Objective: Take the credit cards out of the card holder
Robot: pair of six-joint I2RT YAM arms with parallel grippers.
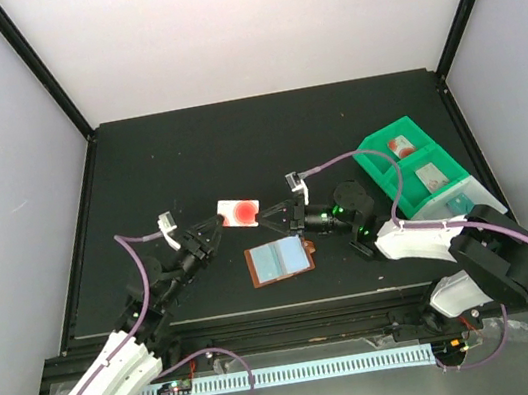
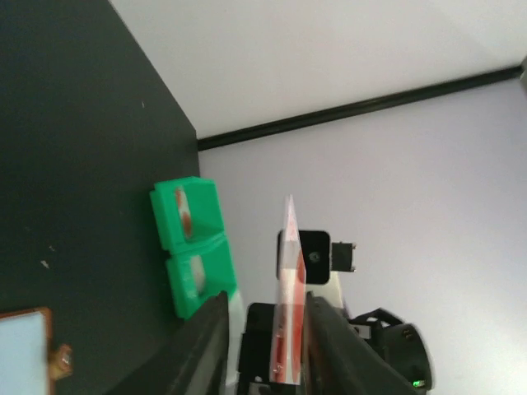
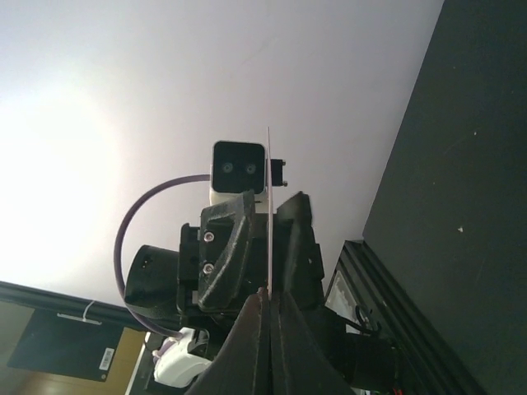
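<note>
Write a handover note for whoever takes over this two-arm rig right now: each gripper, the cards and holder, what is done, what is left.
Right gripper: shut on the thin white plastic card with a red mark, held in the air between both arms.
Left gripper: jaws apart around the same card's other end, with a gap on one side; it looks like a handover.
Brown leather card holder: lies open on the black table.
Green plastic compartmented tray: two cards lie in separate compartments.
Done: three cards are out.
Left: place the held card, probably in the tray. Check the holder's pockets; their contents cannot be told.
</note>
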